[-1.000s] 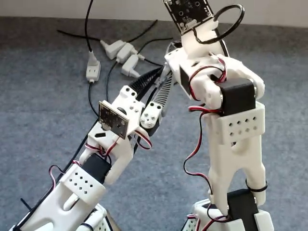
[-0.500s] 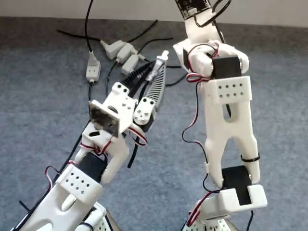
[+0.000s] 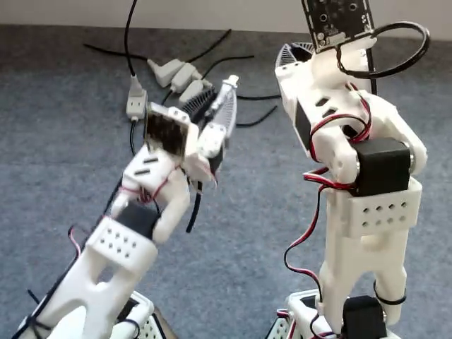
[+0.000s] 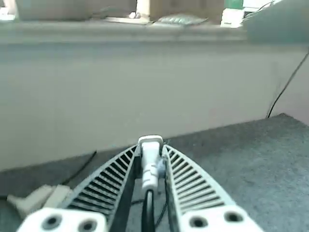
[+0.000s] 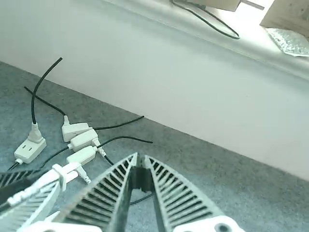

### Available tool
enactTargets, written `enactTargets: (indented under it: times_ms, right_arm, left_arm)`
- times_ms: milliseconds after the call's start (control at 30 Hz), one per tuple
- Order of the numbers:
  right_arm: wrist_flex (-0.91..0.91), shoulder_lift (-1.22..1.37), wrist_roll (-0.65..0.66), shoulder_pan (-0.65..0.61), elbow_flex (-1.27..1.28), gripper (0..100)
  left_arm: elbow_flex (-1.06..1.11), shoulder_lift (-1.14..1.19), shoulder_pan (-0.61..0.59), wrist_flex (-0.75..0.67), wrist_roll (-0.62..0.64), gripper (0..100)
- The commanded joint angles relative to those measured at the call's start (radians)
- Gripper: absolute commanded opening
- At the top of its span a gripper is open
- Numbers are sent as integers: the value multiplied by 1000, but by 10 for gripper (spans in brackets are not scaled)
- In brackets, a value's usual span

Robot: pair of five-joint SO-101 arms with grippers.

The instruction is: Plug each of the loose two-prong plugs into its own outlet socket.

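The grey carpeted worktop (image 3: 56, 176) runs back to a pale wall (image 5: 145, 63). Two white arms stand on its near edge. The right arm (image 3: 360, 183) rises tall on the right, and the left arm (image 3: 127, 233) slants from the near left corner toward the middle.

The left arm's tool (image 3: 226, 90) is held up off the worktop, just on the near side of the cluster of white pieces. Its ribbed fingers (image 4: 186, 179) are pinching a white two-prong plug (image 4: 150, 162), which stands lengthwise between them with one end poking out past the tips. A black cord (image 3: 194, 205) hangs down from that plug alongside the arm.

The right arm's tool (image 5: 140, 160) is high at the far right. Its two ribbed fingers are pressed together at the tips, and I cannot make out anything held between them.

On the far left of the worktop lies a white socket block (image 5: 30, 145) with a black-corded plug standing in it. Just to its right three small white cord ends (image 5: 79, 140) lie side by side, close together. Thin black cords (image 3: 212, 46) trail from them across the far part of the worktop, and another (image 3: 256, 116) lies loose between the two tools.
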Motion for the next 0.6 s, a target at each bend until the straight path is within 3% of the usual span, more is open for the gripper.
enactTargets:
  times_ms: [0, 300, 433, 567]
  right_arm:
    - [-2, -31, -25, 12, -7, 8]
    - [-25, -30, -114, 64, -12, 8]
    - [-54, -30, -167, 102, -7, 8]
    - [-58, -10, -187, 122, -12, 8]
  left_arm:
    - [-338, 225, -71, 308, 124, 7]
    - [-1046, 746, -85, 1057, 417, 7]
    - [-1280, 915, -104, 1316, 641, 8]
    - [-1461, 1046, -154, 1485, 839, 8]
